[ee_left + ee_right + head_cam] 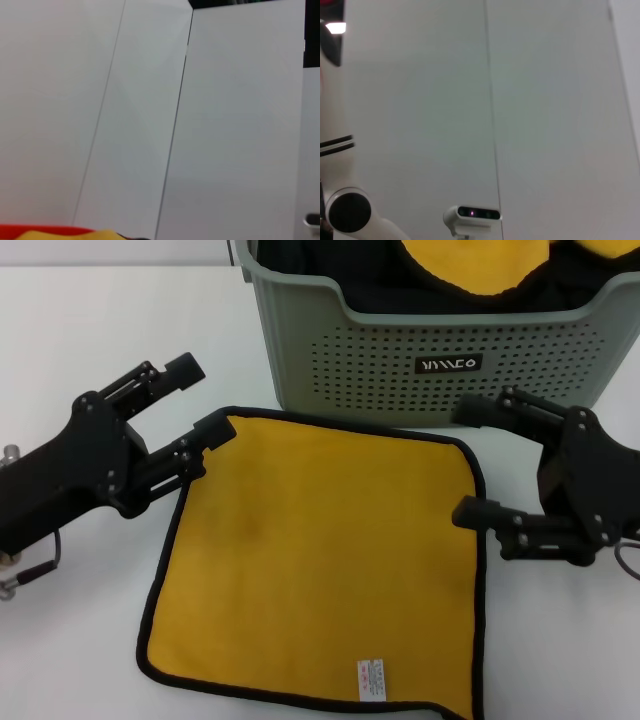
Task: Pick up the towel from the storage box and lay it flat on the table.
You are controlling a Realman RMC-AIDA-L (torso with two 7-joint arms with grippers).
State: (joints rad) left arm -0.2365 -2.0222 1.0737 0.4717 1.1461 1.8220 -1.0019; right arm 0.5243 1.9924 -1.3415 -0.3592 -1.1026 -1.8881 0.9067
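yellow towel spread flat before the basket

the large square yellow-orange towel with black edging [320, 560] lies flat on the smooth white table [80, 350], white tag nearest. the left gripper [200, 400] and right gripper [465, 460] flank its far corners, jaws open, empty. behind stands the grey-green perforated plastic storage box [440, 360], holding bunched yellow and dark cloths [470, 265].

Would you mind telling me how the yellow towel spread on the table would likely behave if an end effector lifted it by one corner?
The towel would probably droop and fold, since it lies thin and flat on the table with soft, wavy edges. It looks light for its spread. Its fuzzy surface should grip rather than slip. The left end effector and right end effector sit open beside its far corners.
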